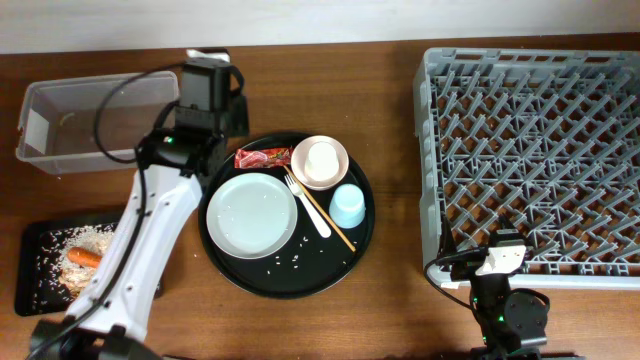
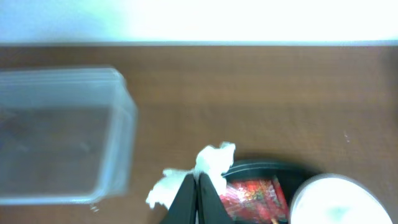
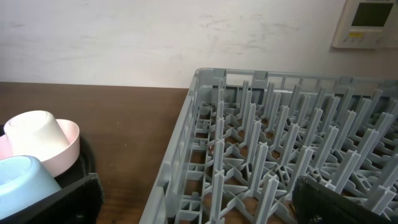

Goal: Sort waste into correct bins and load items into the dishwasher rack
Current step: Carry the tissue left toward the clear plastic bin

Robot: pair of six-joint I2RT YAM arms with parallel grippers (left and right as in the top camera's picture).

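Note:
My left gripper [image 2: 194, 179] is shut on the crumpled white tissue [image 2: 212, 159], above the table between the clear tub [image 2: 62, 137] and the round tray's rim. The red wrapper [image 2: 252, 194] lies just beyond it on the tray [image 1: 262, 157]. The grey plate [image 1: 251, 215], the white fork [image 1: 306, 203], the chopsticks [image 1: 328, 218], the blue cup [image 1: 348, 206] and the pink bowl [image 1: 336, 176] holding the white cup [image 1: 321, 160] sit on the round black tray [image 1: 290, 280]. My right gripper [image 3: 199, 202] is open and empty at the grey rack's [image 1: 540, 150] front left corner.
The clear tub [image 1: 80, 125] stands at the back left. The shallow black tray [image 1: 40, 250] at the front left holds rice [image 1: 75, 238] and the carrot [image 1: 84, 257]. My left arm [image 1: 150, 240] stretches over the black tray's right side.

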